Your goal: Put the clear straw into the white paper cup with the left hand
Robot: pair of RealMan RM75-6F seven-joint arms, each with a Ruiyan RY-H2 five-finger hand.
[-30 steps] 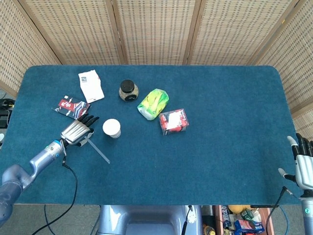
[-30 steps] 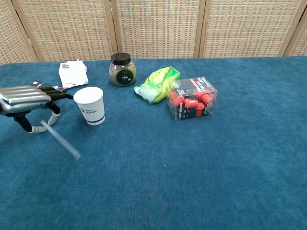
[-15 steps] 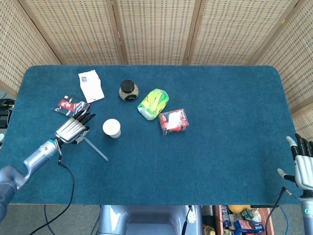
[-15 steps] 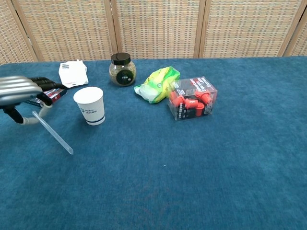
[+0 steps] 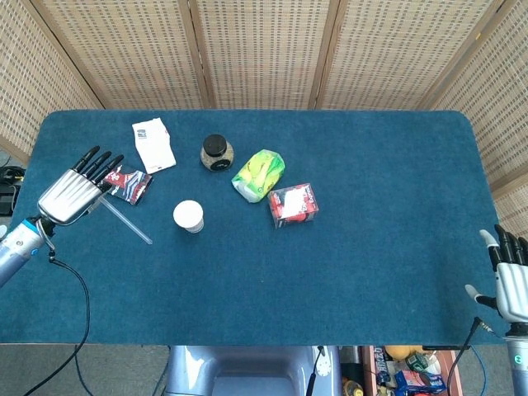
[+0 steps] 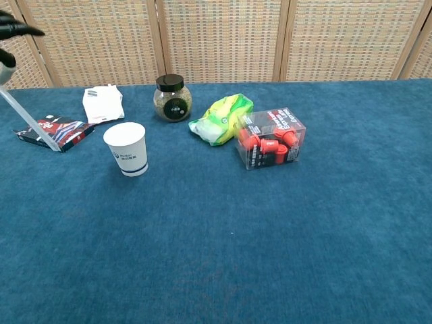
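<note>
One clear straw [image 5: 125, 219] hangs gripped in the left robot hand [image 5: 76, 187], left of the white paper cup [image 5: 188, 215]; the right robot hand [image 5: 511, 280] is open.

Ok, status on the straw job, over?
Left hand holds straw, raised off the table. Cup upright, empty, to its right. Right hand open at table edge. Red packet near the straw, path clear.

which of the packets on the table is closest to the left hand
The flat red-and-black packet, just beside the left hand; the white paper packet lies farther back.
</note>
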